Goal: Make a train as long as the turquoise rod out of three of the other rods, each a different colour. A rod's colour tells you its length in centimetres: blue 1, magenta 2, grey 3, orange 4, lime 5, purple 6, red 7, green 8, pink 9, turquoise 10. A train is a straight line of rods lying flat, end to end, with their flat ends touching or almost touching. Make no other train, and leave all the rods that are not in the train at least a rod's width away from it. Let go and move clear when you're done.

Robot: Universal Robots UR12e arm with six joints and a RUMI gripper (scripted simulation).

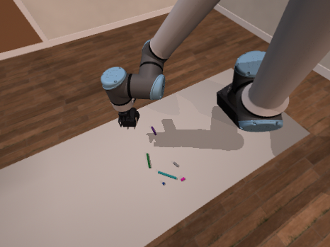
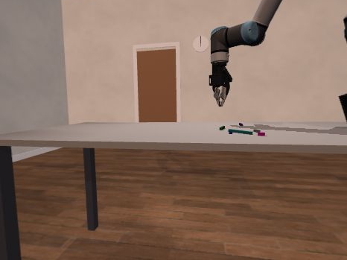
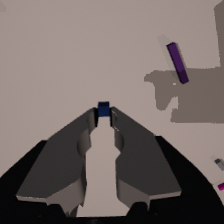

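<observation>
My gripper [image 3: 104,109] [image 2: 220,102] [image 1: 127,124] is shut on a small blue rod [image 3: 103,108], pinched at the fingertips. It hangs well above the table, left of the other rods and near the table's far edge. The turquoise rod [image 1: 167,175] lies flat on the table. A magenta rod [image 1: 183,179] lies just off its right end. A second blue rod [image 1: 163,183] lies in front of it. A green rod [image 1: 149,160], a grey rod [image 1: 175,164] and a purple rod [image 1: 154,130] lie apart. The purple rod also shows in the wrist view [image 3: 177,62].
The robot base [image 1: 253,102] stands at the table's right end, and the arm casts a shadow [image 1: 198,136] over the table beside the purple rod. The table edge [image 2: 171,145] runs along the front in the exterior view.
</observation>
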